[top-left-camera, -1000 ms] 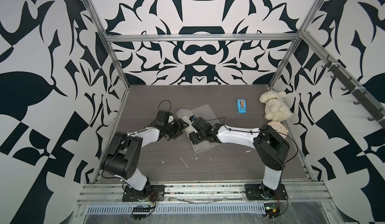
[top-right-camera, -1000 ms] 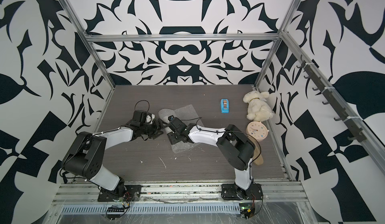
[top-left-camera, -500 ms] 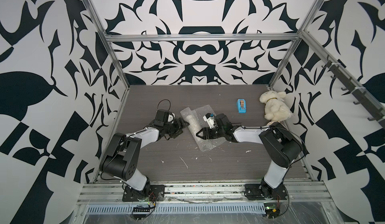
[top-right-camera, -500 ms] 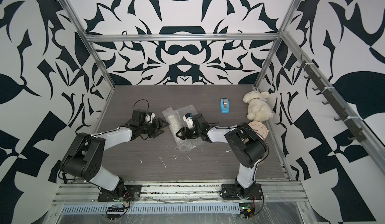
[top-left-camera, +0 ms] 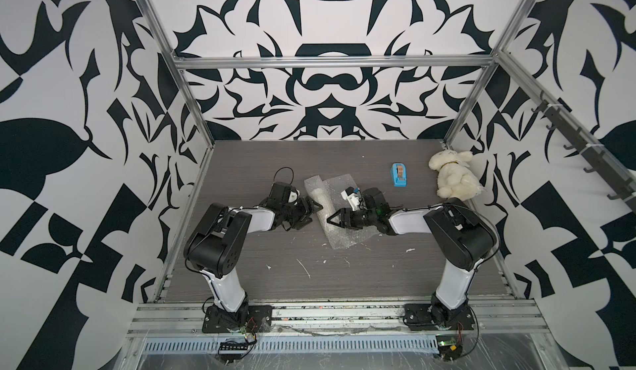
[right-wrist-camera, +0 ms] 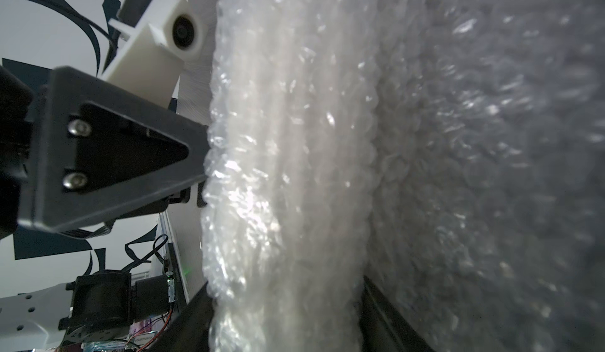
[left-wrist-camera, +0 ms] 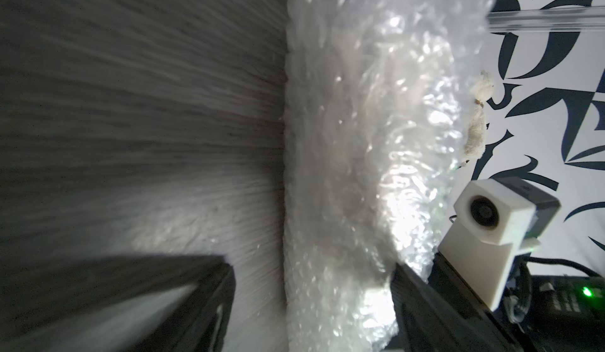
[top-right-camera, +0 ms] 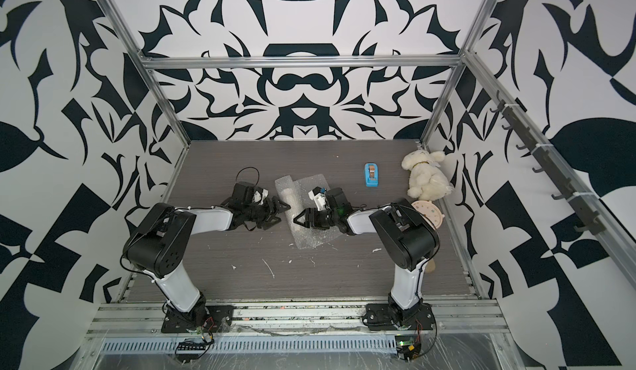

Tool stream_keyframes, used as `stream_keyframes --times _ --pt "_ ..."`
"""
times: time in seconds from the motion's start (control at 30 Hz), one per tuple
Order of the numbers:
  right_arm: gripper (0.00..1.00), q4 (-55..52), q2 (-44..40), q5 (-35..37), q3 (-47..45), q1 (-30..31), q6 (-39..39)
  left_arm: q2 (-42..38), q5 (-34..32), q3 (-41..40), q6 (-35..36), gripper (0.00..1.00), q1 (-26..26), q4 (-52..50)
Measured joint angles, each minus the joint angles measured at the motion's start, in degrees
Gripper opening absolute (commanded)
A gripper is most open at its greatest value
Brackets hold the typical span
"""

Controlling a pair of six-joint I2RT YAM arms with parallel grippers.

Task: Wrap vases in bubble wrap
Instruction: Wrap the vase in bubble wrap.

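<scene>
Right claw [top-left-camera: 332,217] swings back to centre frame, gaping empty like left claw [top-left-camera: 315,210]; pinch limp bubble wrap [top-left-camera: 347,239] at its edge, not fragile vase [top-left-camera: 317,192].

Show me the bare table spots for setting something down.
Bare: table front, between bubble wrap and arm bases; back strip behind the wrap. Crowded: centre, left gripper and right gripper at the wrapped vase; back right, tape dispenser and plush bunny.
</scene>
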Motion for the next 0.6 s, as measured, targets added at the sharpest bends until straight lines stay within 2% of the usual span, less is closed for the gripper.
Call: stream_keyframes --times 0.13,0.27,0.6 --pt "0.73 -3.48 -1.88 1.9 0.02 -0.13 -1.16 1.25 -0.02 0.74 -0.48 0.77 -0.57 1.38" --pt "0.82 -11.82 -6.36 6.12 0.28 -0.13 -4.42 1.33 -0.24 0.96 -0.66 0.77 -0.83 1.44" --pt "0.83 -32.5 -19.15 22.43 5.53 0.42 -12.9 2.78 -2.14 6.25 0.92 0.77 -2.99 -4.17"
